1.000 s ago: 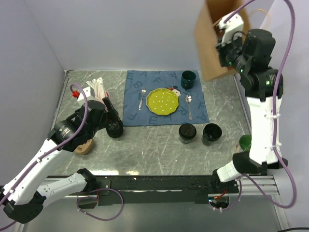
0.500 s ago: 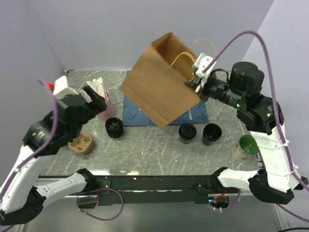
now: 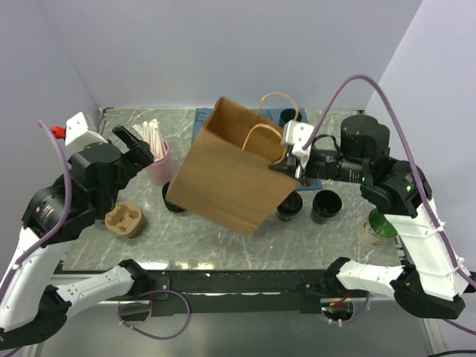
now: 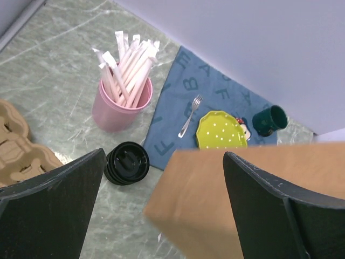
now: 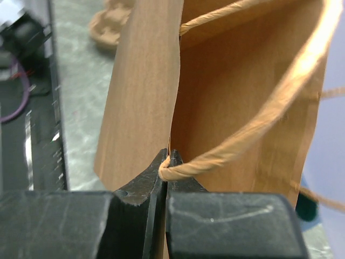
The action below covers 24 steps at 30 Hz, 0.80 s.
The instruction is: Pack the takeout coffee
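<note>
1. Right end effector pinches the tilted paper bag at its rim; left end effector spread, empty.
2. Takeout coffee stands on the surface beside the bag's low corner: a swinging bag could topple it.

paper bag lowered to table centre; tilted | left tool raised
</note>
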Each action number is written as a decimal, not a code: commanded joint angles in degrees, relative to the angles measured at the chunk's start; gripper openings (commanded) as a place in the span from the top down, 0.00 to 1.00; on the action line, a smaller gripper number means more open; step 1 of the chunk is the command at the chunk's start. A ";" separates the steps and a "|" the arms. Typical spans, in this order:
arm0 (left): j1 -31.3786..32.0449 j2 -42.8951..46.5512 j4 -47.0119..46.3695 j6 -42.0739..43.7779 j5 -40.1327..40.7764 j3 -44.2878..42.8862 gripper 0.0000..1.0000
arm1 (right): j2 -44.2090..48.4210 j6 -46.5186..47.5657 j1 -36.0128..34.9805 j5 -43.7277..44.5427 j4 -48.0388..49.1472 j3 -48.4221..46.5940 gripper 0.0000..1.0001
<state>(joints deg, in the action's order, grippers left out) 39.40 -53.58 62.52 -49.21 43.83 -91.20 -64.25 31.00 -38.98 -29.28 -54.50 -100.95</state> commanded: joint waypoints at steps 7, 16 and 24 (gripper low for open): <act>-0.29 -1.52 1.72 -10.55 -5.24 6.47 0.03 | 4.40 5.47 -6.10 2.11 -5.17 5.15 1.00; -2.57 -6.35 3.74 -13.80 -10.96 8.67 0.04 | 5.89 4.06 -16.64 11.59 0.17 12.52 1.00; -6.96 -8.47 7.18 -17.32 -16.22 11.04 0.04 | 5.45 6.71 -23.68 21.19 1.85 17.70 1.00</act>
<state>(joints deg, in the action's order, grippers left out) 34.57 -63.29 68.29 -64.27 31.48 -81.56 -59.22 36.38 -59.20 -14.92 -57.47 -84.93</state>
